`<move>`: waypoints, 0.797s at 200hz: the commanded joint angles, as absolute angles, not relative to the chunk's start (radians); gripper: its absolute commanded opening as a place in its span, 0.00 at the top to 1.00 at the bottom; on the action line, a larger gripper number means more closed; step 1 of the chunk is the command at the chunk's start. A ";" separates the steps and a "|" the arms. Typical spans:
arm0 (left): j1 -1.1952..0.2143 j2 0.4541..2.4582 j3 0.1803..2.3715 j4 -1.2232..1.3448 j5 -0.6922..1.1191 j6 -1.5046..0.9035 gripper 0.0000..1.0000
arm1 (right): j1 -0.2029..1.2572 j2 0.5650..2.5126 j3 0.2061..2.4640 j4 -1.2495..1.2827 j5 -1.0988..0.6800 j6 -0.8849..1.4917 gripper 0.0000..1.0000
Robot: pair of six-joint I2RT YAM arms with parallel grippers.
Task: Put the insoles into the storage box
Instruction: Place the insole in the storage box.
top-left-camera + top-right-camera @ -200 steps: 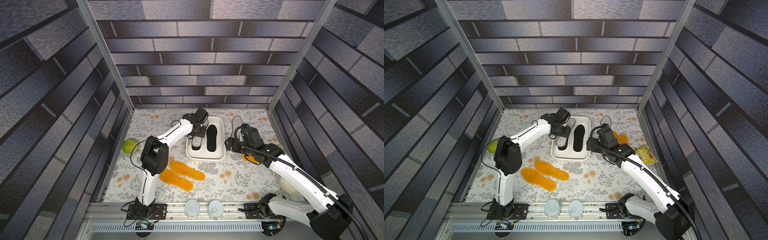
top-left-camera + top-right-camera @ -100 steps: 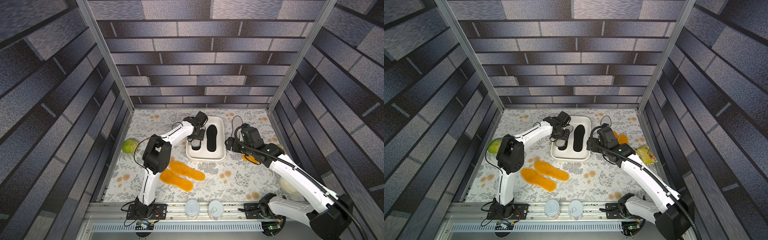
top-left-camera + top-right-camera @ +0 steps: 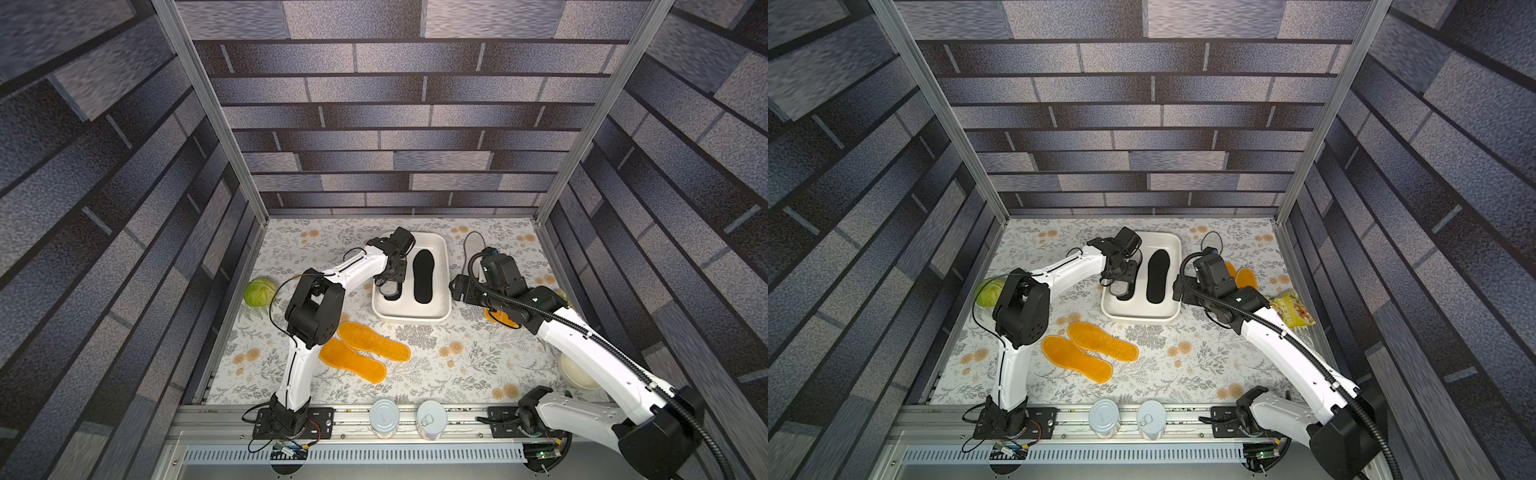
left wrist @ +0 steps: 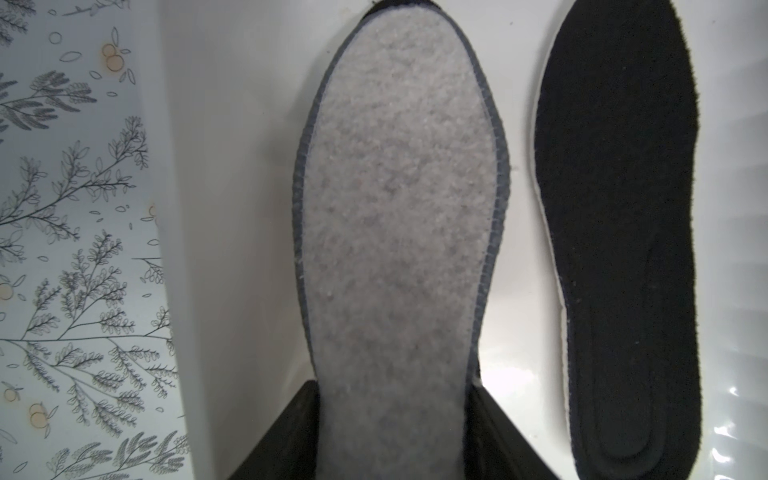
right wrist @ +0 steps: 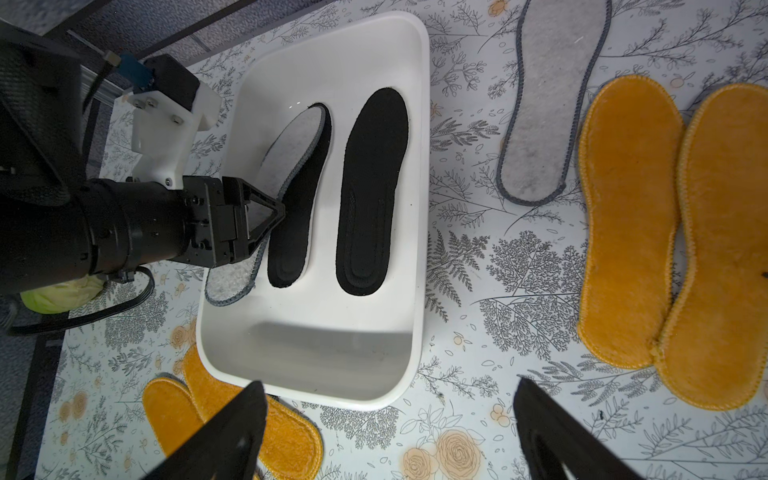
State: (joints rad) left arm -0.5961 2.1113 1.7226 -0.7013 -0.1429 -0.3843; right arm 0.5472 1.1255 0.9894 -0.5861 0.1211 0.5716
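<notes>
Clamping grey felt insole (image 4: 399, 232) over storage box (image 3: 440, 318), left pincer (image 5: 274, 216); right pincer (image 5: 390, 384) wide open.

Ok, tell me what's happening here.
The left fingers are clamped on a grey felt insole, holding it tilted over the storage box, where two black insoles already lie. The right fingers stand open beside the box, holding nothing. A second grey insole and four orange insoles are on the table outside it.

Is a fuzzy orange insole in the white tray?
No, the white tray has only black insoles and a grey felt insole; orange insoles lie outside.
</notes>
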 commanded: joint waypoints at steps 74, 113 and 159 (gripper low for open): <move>-0.609 2.121 1.716 -0.693 -0.157 -0.425 0.42 | 0.538 1.120 0.977 -0.596 0.116 0.585 0.06; -0.609 2.134 1.719 -0.697 -0.157 -0.429 0.41 | 0.538 1.118 0.977 -0.596 0.116 0.586 0.06; -0.609 2.148 1.720 -0.693 -0.147 -0.434 0.40 | 0.537 1.118 0.977 -0.598 0.117 0.583 0.06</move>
State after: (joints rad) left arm -0.6025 2.1288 1.7218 -0.6949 -0.1429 -0.4118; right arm 0.5472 1.1255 0.9878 -0.5861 0.1215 0.5716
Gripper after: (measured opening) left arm 0.602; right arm 0.939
